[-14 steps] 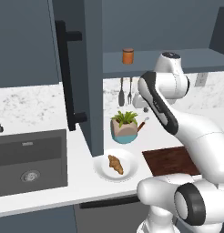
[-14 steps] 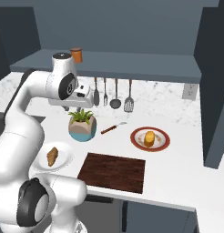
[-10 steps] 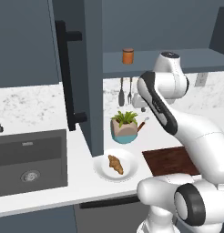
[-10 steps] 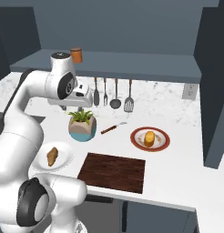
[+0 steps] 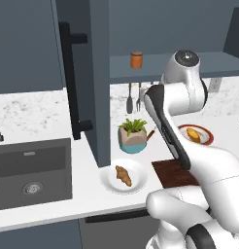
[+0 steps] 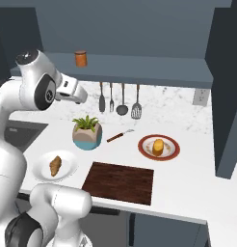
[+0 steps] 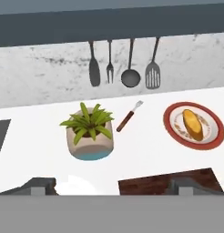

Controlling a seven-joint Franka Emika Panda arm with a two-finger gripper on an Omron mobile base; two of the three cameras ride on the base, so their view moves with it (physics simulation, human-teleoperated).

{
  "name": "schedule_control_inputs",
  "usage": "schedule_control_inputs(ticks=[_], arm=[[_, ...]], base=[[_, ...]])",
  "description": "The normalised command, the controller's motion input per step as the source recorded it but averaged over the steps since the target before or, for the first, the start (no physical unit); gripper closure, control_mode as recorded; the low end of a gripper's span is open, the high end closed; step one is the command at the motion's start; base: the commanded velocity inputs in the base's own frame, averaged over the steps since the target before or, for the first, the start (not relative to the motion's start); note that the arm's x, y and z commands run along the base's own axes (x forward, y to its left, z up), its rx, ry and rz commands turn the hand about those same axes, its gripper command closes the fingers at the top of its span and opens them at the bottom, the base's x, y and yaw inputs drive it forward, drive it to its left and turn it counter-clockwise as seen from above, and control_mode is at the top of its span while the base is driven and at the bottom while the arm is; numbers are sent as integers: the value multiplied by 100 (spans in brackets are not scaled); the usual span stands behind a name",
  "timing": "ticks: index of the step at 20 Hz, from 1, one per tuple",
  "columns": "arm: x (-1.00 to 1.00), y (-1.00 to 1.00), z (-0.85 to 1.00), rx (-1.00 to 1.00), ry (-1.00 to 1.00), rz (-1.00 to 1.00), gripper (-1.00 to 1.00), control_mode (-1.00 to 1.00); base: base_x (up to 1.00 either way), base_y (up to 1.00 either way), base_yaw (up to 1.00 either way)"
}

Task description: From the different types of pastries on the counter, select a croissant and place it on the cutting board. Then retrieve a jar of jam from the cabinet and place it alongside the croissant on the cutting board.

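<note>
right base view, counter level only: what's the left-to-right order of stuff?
White plate holding the croissant → plant pot → small utensil with a brown handle → red-rimmed plate holding the yellow-orange bun. The cutting board spans the middle, so I left it out.

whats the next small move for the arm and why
Probably lower the gripper toward the croissant. It lies on the white plate left of the cutting board, which is bare, and the jar of jam sits on the cabinet shelf.
</note>
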Motion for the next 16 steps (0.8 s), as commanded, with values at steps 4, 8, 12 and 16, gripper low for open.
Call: schedule_control_inputs(ticks=[4,8,12,16], arm=[[-8,4,72,0,-35,-17,-100,-100],[0,14,90,0,-28,-3,-100,-100],[0,3,76,3,-9,4,-100,-100],[1,0,49,6,0,17,-100,-100]], base=[[0,0,0],[0,0,0],[0,0,0],[0,0,0]])
